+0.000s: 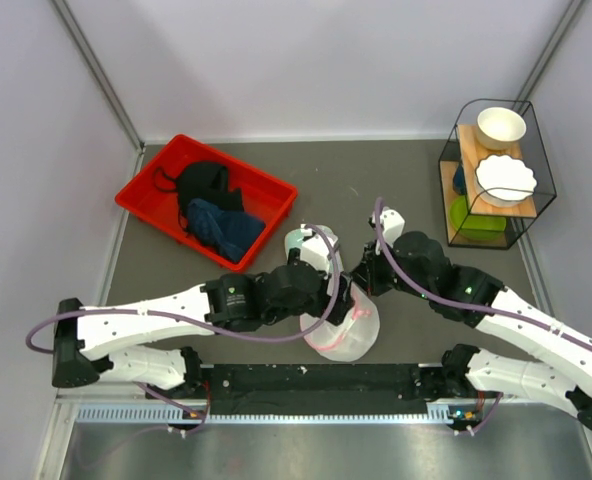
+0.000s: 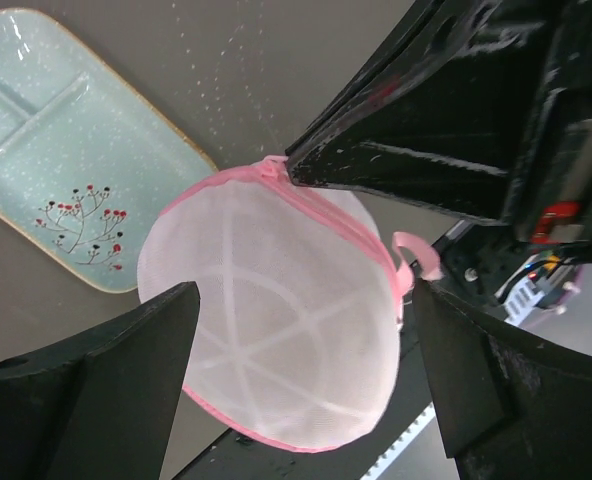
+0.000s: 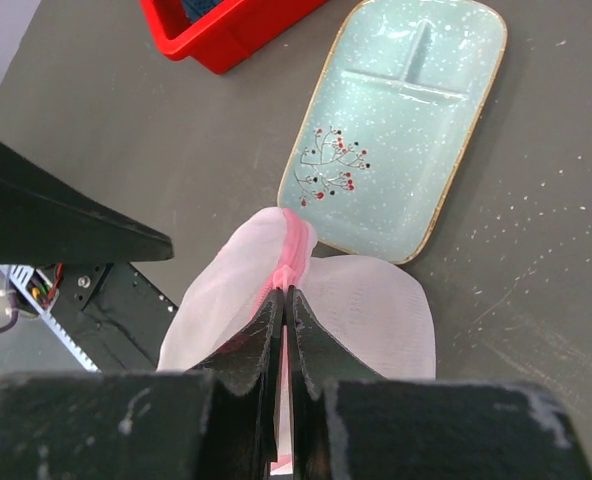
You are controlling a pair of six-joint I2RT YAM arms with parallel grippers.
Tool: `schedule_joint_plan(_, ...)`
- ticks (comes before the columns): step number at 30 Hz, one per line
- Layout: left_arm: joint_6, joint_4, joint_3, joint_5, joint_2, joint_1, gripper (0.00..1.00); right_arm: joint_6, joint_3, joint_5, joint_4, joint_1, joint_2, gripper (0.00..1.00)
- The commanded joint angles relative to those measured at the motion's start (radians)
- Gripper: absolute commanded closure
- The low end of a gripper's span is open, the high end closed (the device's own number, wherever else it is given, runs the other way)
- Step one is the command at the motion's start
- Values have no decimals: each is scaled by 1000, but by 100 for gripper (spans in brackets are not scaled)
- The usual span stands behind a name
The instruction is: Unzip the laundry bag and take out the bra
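My right gripper (image 3: 284,290) is clamped on the bag (image 3: 376,310) at its pink seam, lower centre of frame, to steady it. Left gripper (image 2: 306,340) has jaws wide apart straddling it, probably ready for unzipping. Bra not visible.

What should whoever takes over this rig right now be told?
Left gripper: open, fingers wide on either side of the bag, holding nothing.
Right gripper: shut on the bag's pink trim at its top.
Bag: at the near table edge between the arms, next to the tray.
Bra: not in view; probably inside the bag, though the mesh does not show it clearly.
Done: the bag is pinned by its trim.
Left: the zipper looks closed. Grasp the pink tab, likely the pull, unzip, then take out the bra.
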Motion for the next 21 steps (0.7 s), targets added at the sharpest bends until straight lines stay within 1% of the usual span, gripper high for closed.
schedule_joint_plan(1, -65, 123, -27, -19, -71, 1, 7, 13, 36, 66, 9, 5, -14, 100)
schedule_joint_plan(4, -81, 141, -33, 2, -74, 1, 6, 32, 55, 97, -26, -10, 1, 100)
schedule_joint_plan(8, -116, 144, -12, 7, -3, -1, 5, 55, 84, 143, -63, -27, 18, 100)
schedule_joint_plan(11, -168, 143, 4, -18, 53, -1, 5, 64, 99, 154, -78, -36, 29, 100)
schedule_joint_plan(13, -205, 147, 10, -22, 77, -2, 7, 70, 107, 157, -83, -37, 31, 100)
schedule_joint_plan(19, -246, 147, 33, -61, 131, -12, 9, 70, 104, 151, -84, -39, 35, 100)
schedule_joint_plan(20, -246, 149, 36, -70, 145, -13, 10, 73, 103, 149, -84, -39, 34, 100)
schedule_joint_plan(21, -251, 141, 40, -94, 153, -13, 14, 72, 103, 149, -84, -39, 31, 100)
